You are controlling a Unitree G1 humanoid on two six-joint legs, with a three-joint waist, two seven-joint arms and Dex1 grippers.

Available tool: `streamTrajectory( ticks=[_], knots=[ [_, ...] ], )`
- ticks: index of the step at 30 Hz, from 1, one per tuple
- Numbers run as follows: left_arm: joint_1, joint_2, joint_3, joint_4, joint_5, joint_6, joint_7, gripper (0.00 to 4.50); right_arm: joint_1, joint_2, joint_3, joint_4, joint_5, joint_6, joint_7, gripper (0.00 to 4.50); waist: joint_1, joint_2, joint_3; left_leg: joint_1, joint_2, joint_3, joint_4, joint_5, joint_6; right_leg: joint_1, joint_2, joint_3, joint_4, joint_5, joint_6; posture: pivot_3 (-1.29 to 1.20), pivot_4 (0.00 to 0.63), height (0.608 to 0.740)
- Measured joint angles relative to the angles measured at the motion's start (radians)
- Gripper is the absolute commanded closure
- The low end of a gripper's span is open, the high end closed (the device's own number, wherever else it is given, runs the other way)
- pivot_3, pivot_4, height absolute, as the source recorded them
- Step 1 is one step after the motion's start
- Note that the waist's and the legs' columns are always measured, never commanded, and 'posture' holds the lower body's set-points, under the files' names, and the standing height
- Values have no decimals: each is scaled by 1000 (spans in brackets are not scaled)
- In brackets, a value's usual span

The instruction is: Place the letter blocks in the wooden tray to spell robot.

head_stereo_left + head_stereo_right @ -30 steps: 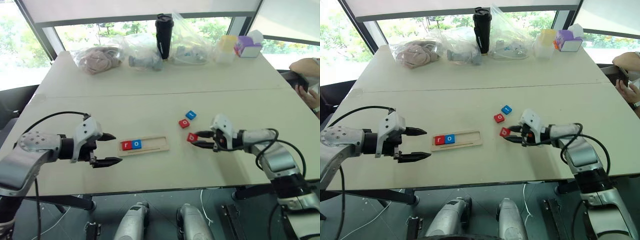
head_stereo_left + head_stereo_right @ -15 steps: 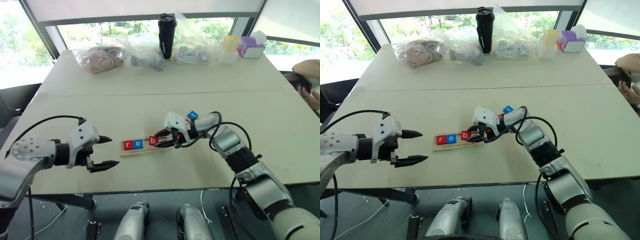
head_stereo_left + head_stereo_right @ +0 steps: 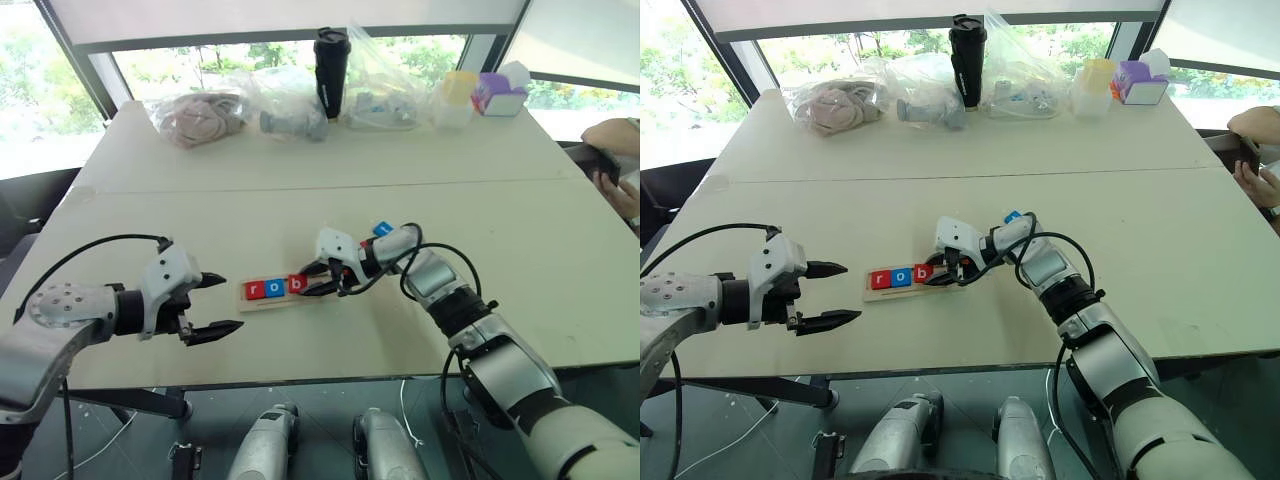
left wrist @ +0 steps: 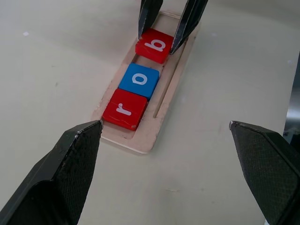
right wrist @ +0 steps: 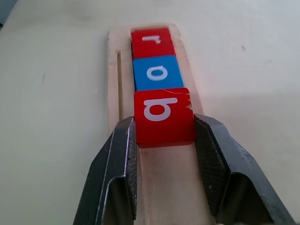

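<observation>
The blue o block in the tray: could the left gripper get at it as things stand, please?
Probably yes: the open left gripper hovers beside the wooden tray, bare table between, though neighbouring blocks and the right gripper holding the b block crowd the blue o block.

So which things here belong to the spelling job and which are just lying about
Job:
- light wooden tray
- red r tile
- blue o tile
- red b tile, in right gripper
- blue tile on table

Lying about:
- black tumbler
- clear plastic bags
- purple box
</observation>
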Motion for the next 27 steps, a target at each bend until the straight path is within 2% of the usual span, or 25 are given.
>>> streamTrajectory(
  ticks=[8, 10, 13, 14, 15, 22, 27],
  knots=[
    [0, -10, 0, -2, -7, 3, 22, 0, -11, 21, -1, 42, -22, -31, 5, 3345, 1, 0, 0, 0, 0, 0, 0, 0, -1, 0, 0, 0, 0, 0, 0, 0, 150, 740],
    [0, -10, 0, -2, -7, 4, 24, 0, -11, 22, -1, 50, -25, -35, 5, 2279, 1, 0, 0, 0, 0, 0, 0, 0, -1, 0, 0, 0, 0, 0, 0, 0, 150, 740],
    [0, -11, 0, -2, -7, 4, 26, 0, -12, 22, -1, 52, -26, -43, 6, 936, 0, 0, 0, 0, 0, 0, 0, 0, -1, 0, 0, 0, 0, 0, 0, 0, 150, 740],
    [0, -12, 0, -2, -7, 4, 27, 0, -14, 21, -2, 57, -27, -46, 6, 284, 0, 0, 0, 0, 0, 0, 0, 0, -1, 0, 0, 0, 0, 0, 0, 0, 150, 740],
    [0, -13, 0, -2, -7, 4, 27, 0, -15, 21, -3, 59, -28, -48, 6, 15, 0, 0, 0, 0, 0, 0, 0, 0, -1, 0, 0, 0, 0, 0, 0, 0, 150, 740],
    [-5, -18, -1, -2, -7, 4, 28, 0, -17, 20, -32, 66, -31, -46, -6, 15, 0, 0, 0, 0, 0, 0, 0, 0, -1, 0, 0, 0, 0, 0, 0, 0, 150, 740],
    [-29, -34, 0, -7, -29, 14, 35, 0, -34, -20, -175, -3, 37, 42, -81, 15, 8, 0, 0, 0, 0, 0, 0, 0, -1, 0, 0, 0, 0, 0, 0, 0, 150, 740]
  ],
)
